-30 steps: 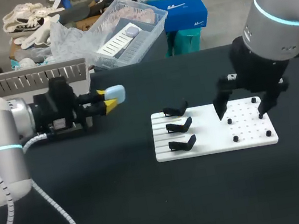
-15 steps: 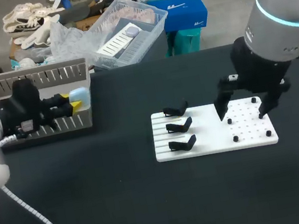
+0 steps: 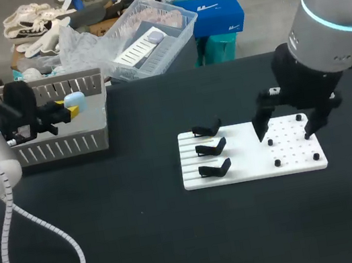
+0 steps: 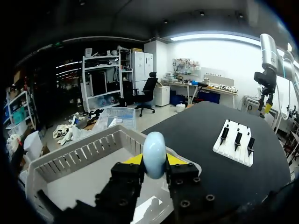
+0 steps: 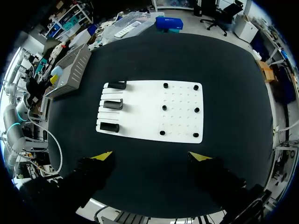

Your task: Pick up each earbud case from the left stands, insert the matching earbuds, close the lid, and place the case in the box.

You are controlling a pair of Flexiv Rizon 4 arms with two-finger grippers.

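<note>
Dark counter (image 3: pixel 148 245), upper left: left hand (image 3: pixel 71 109) is gripping a blue earbud case (image 3: pixel 76 101) over the box (image 3: pixel 63 148); right hand (image 3: pixel 285 134) is hanging wide open above the white board (image 3: pixel 250 166).

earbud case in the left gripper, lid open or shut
Shut: the earbud case shows one smooth closed shell, no lid raised, clamped in the left gripper.

Left claw (image 3: pixel 74 108) clamped; right claw (image 3: pixel 285 134) spread.
</note>
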